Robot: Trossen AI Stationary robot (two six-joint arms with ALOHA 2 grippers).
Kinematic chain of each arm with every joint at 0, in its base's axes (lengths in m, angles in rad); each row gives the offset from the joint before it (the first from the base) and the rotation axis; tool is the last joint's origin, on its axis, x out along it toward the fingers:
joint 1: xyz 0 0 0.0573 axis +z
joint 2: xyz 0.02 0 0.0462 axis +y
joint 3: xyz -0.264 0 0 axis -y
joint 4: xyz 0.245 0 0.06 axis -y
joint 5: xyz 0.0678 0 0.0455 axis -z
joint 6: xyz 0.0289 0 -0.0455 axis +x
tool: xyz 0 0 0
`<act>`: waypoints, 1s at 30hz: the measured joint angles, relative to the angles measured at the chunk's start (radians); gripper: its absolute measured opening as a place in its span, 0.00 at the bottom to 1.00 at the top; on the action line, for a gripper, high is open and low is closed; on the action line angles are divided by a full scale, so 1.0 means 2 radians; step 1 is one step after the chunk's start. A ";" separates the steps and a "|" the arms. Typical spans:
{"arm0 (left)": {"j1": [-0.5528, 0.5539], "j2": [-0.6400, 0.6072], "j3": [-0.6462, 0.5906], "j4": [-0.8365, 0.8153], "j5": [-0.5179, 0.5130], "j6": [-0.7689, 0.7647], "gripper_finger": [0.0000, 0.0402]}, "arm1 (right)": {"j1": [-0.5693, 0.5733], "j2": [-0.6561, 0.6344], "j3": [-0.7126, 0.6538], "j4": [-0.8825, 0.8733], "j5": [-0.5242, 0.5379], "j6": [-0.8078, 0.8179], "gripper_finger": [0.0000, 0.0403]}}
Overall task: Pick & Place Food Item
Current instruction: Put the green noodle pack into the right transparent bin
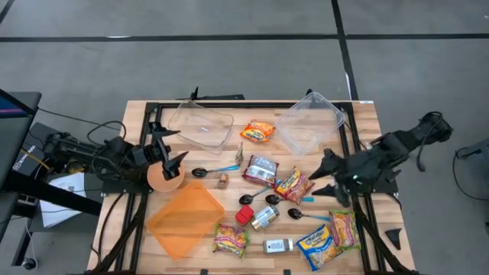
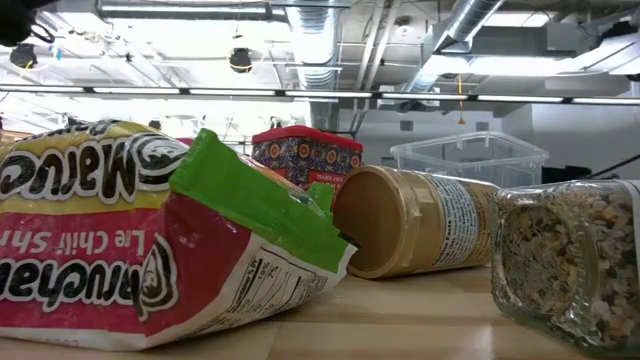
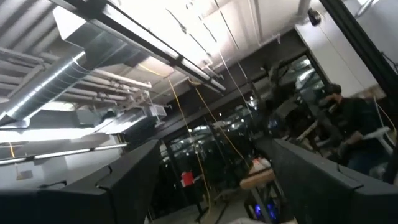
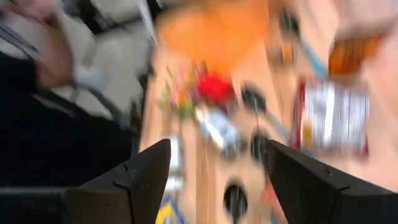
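A: Report the claw positions.

B: I see the left claw [image 1: 170, 149] over the left side of the counter [image 1: 134, 114], fingers spread, directly above a small orange bowl [image 1: 164, 180]. The right claw [image 1: 327, 177] sits at the right side, fingers spread, holding nothing, just beside a noodle packet [image 1: 293, 184].

A: Where are the food items?

B: Scattered mid-counter. An orange snack bag [image 1: 259, 131] lies between two clear tubs [image 1: 202, 124]. A silver pouch [image 1: 260, 169] lies left of the noodle packet. More packets [image 1: 330, 238] lie at the near right. An orange tray [image 1: 186, 219] sits near left. Black spoons [image 1: 210, 171] lie among them.
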 joint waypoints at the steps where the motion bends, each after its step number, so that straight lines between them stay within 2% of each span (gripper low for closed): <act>1: 0.000 0.000 0.000 -0.010 0.000 0.000 0.74 | 0.005 0.024 0.016 -0.027 -0.003 0.023 0.63; 3: 0.000 0.000 0.000 -0.027 0.000 0.000 0.74 | 0.014 0.062 0.045 -0.072 -0.015 0.075 0.63; 7: 0.000 -0.001 -0.001 -0.026 0.009 0.009 0.74 | 0.040 0.124 0.070 -0.106 -0.058 0.189 0.63; 13: 0.000 -0.003 -0.001 -0.009 0.085 0.008 0.74 | 0.104 0.196 0.072 -0.107 -0.105 0.356 0.63; 17: 0.000 -0.003 -0.001 -0.010 0.116 -0.012 0.74 | 0.151 0.238 0.072 -0.109 -0.120 0.457 0.63; 23: -0.004 -0.002 -0.001 -0.012 0.152 -0.040 0.74 | 0.224 0.300 0.072 -0.110 -0.149 0.586 0.63; 30: -0.029 0.010 -0.001 -0.014 0.156 -0.041 0.74 | 0.289 0.357 0.072 -0.111 -0.193 0.692 0.63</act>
